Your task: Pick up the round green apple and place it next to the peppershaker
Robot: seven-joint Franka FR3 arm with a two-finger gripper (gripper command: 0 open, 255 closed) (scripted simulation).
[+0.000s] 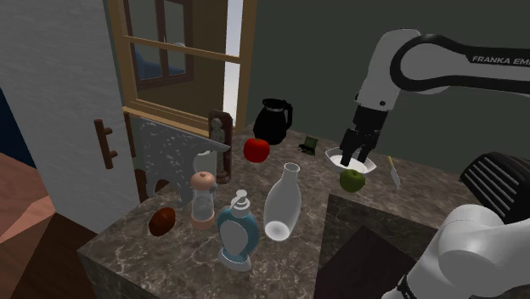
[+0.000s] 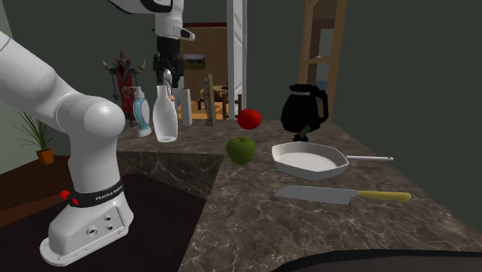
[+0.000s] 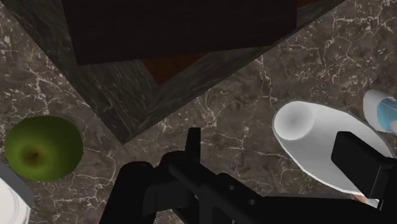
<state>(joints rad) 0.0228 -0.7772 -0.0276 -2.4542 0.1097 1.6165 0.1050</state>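
I had the all-black two-finger gripper (image 1: 357, 156) wide open and empty, hovering because the round green apple (image 1: 352, 180) sat ungrasped on the dark marble counter (image 1: 280, 263), well to the shoulder view's right of the brown-capped glass pepper shaker (image 1: 202, 200).

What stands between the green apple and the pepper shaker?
The white bottle stands close by the straight path from green apple to pepper shaker, on its near side in the shoulder view; a blue dispenser stands beside the shaker.
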